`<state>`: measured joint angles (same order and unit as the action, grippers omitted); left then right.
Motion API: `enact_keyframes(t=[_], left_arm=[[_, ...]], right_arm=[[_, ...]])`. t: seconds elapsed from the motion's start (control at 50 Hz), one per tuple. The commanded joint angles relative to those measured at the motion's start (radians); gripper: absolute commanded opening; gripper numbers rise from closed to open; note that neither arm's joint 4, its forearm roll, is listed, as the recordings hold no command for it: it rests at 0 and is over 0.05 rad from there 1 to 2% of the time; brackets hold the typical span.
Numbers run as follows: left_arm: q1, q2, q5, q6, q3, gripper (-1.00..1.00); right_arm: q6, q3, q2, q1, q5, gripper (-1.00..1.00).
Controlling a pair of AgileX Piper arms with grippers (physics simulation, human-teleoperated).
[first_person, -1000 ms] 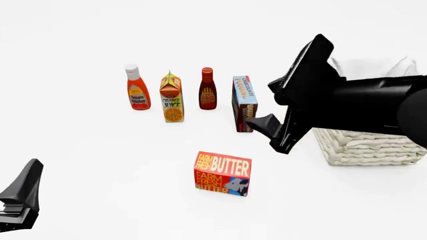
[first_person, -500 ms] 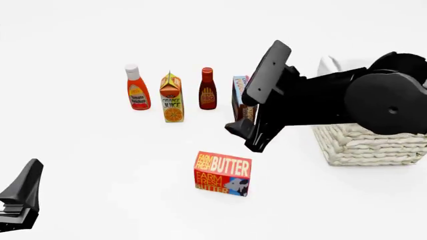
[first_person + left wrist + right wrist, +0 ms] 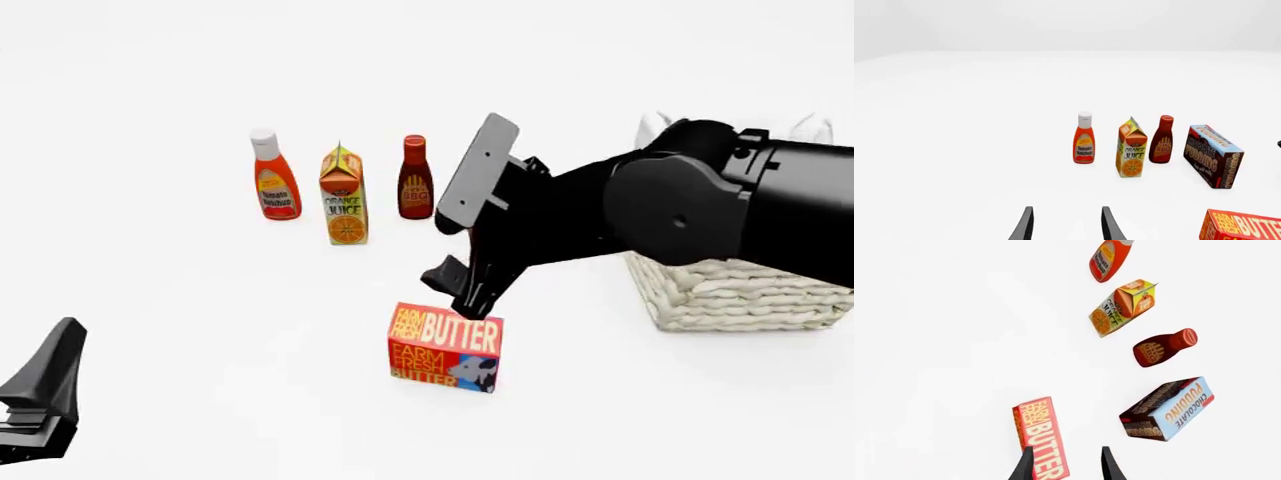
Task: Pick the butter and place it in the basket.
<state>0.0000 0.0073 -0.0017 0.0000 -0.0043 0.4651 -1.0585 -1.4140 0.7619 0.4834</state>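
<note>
Butter box (image 3: pixel 446 346): red-orange carton standing on the white table (image 3: pixel 200 330), near the front centre, apart from the row of groceries behind it. Its long axis runs left to right across the front view, lettered face toward the camera.

Right gripper (image 3: pixel 461 290): poised just above the box's upper edge, fingers pointing down and forward. In the right wrist view the fingertips (image 3: pixel 1025 465) stand parted by a moderate gap with nothing between them; the butter box (image 3: pixel 1042 437) lies just ahead, its narrow width overlapping one finger rather than centred in the gap. Judgement: the jaws look roughly set across the short width, but a small sideways shift is likely needed before lowering.

Left gripper (image 3: pixel 1066 226): low at the table's near-left corner, well apart from the butter, fingers parted and empty. The right arm is clearly the nearer.

Wicker basket (image 3: pixel 747 290): at the right, partly hidden behind the right arm, beyond and to the right of the butter.

Other stock: tomato ketchup bottle (image 3: pixel 275 176), orange juice carton (image 3: pixel 343 196), BBQ sauce bottle (image 3: pixel 415 179), chocolate pudding box (image 3: pixel 1166 409).
</note>
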Motion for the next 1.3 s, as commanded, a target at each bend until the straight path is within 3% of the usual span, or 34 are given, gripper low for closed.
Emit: enact_keyframes(t=[0.02, 0.62, 1.3], left_arm=[[0.0, 0.0, 0.0, 0.0, 0.0, 1.0], [0.0, 0.0, 0.0, 0.0, 0.0, 1.0], [0.0, 0.0, 0.0, 0.0, 0.0, 1.0]], right_arm=[[-0.004, -0.012, -0.044, 0.018, 0.016, 1.0], [-0.004, -0.027, -0.104, 0.035, 0.049, 1.0], [0.131, -0.037, -0.16, 0.008, 0.026, 1.0]])
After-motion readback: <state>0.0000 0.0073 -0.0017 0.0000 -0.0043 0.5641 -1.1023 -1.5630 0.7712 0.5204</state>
